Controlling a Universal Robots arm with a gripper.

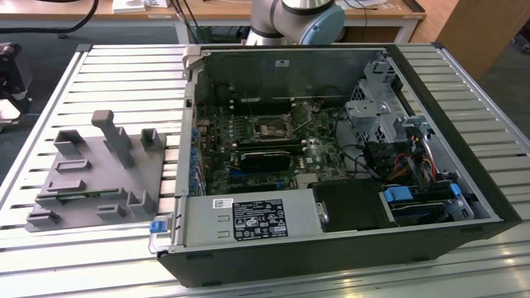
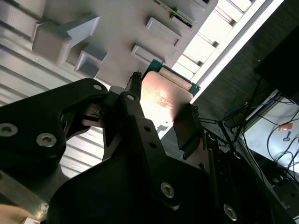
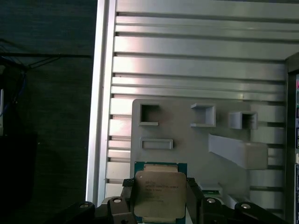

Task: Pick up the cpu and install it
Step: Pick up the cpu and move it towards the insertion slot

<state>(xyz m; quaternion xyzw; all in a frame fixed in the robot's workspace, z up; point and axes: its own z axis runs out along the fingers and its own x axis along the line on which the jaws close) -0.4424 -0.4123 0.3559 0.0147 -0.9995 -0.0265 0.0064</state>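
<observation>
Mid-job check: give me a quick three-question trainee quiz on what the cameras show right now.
1. True or false: the black gripper clasps the small silvery-grey square cpu by two opposite edges.
2. In both wrist views, what lies beyond the cpu? A) grey plastic tray B) keyboard C) cardboard box
3. Fill in: in the exterior view, the black computer case lies with its side ____.
Key: 1 true; 2 A; 3 open.

Slatted metal table [image 1: 124, 77], dark floor [image 1: 124, 34]
</observation>
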